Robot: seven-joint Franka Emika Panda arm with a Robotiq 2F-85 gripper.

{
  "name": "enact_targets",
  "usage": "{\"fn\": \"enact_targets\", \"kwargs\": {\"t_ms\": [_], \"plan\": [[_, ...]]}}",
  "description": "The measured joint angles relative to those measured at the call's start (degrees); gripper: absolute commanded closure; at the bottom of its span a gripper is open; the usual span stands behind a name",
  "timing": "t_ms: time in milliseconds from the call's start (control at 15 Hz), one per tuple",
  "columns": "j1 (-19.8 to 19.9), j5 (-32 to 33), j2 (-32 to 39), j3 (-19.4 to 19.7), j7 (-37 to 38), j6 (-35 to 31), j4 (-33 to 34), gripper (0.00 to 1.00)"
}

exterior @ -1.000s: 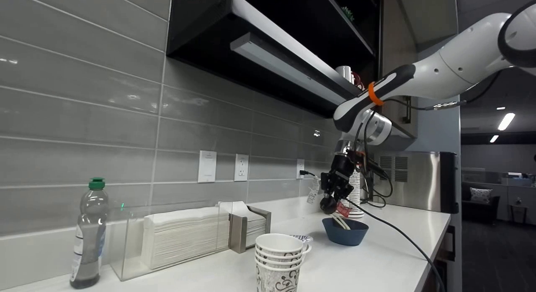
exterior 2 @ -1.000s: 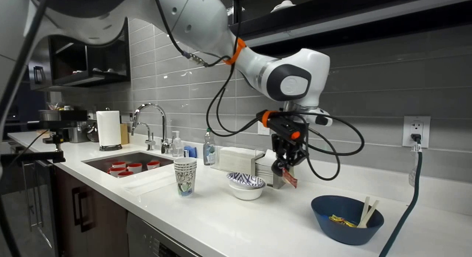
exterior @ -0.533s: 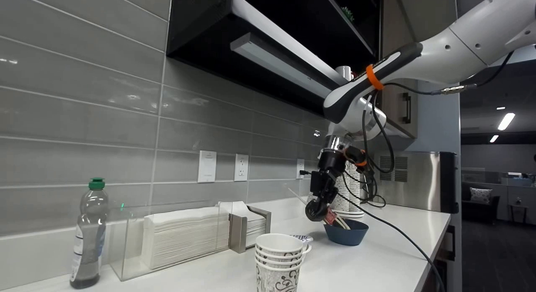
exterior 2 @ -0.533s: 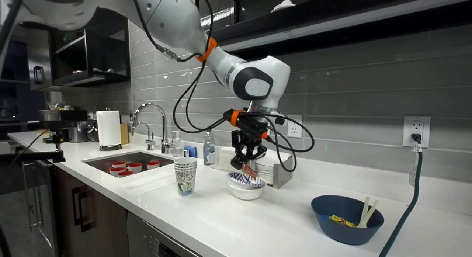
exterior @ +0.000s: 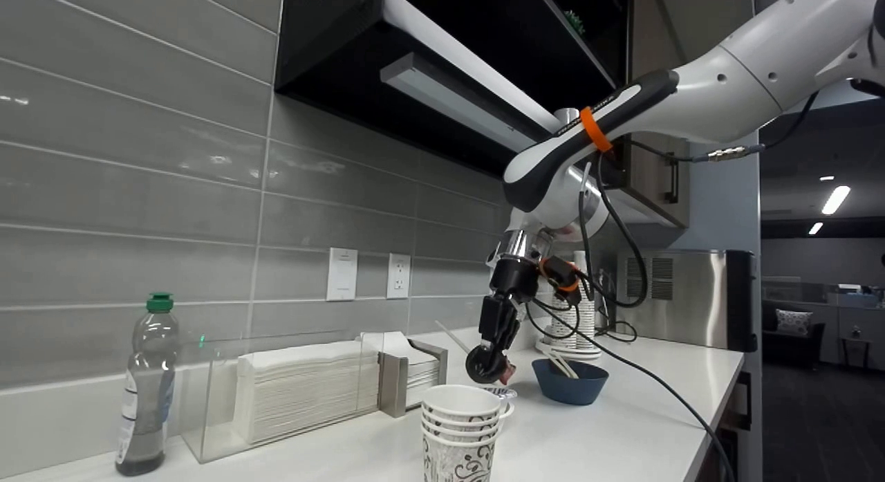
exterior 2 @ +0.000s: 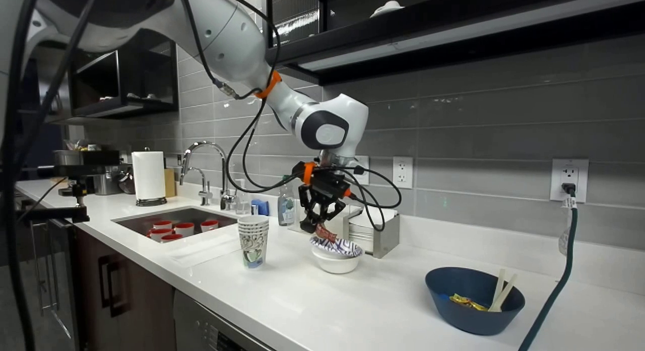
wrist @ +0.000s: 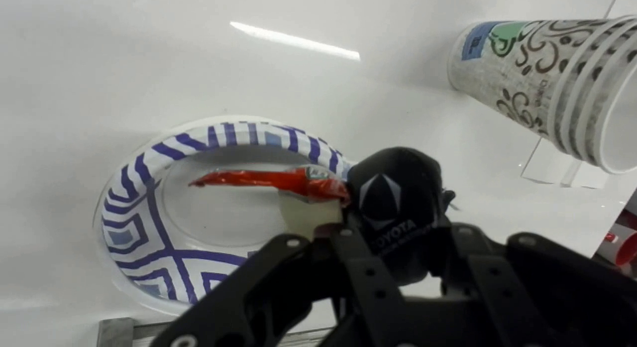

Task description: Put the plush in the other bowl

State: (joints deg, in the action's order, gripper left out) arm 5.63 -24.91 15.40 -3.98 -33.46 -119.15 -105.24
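There hung the black plush (wrist: 398,187), pinched between the fingers (wrist: 368,283), just above the cup-side rim of the patterned bowl (wrist: 127,230)! A red wrapper (wrist: 249,178) jutted inward over the hollow; the paper cups (wrist: 530,78) stood well apart, while a broad stretch of table (exterior 2: 390,295) ran across to the blue bowl (exterior 2: 453,310).

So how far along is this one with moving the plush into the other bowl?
Done: the black plush looks picked up, clasped in the gripper.
In hand: the carry; the wrist view shows the plush at the rim of the patterned bowl, presumably the target, a red wrapper beside it.
Likely left: centring it over the bowl, lowering and letting go, since it isn't inside yet.
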Motion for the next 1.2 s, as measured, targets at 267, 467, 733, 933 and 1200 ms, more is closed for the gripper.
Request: {"fn": "enact_targets", "kwargs": {"t_ms": [267, 467, 733, 933, 1200], "plan": [[-0.24, 0.0, 3.11, -0.26, -0.89, -5.04, 0.73, 0.92], [-0.22, 0.0, 6.0, -0.3, -0.67, -8.49, 2.06, 0.92], [-0.17, 0.74, 9.09, -0.3, 0.96, -10.79, 4.01, 0.38], [0.01, 3.34, 9.3, -0.22, 2.83, -9.64, 4.17, 0.15], [3.01, 3.5, 4.67, 0.33, 2.62, -1.08, 3.44, 0.0]]}}
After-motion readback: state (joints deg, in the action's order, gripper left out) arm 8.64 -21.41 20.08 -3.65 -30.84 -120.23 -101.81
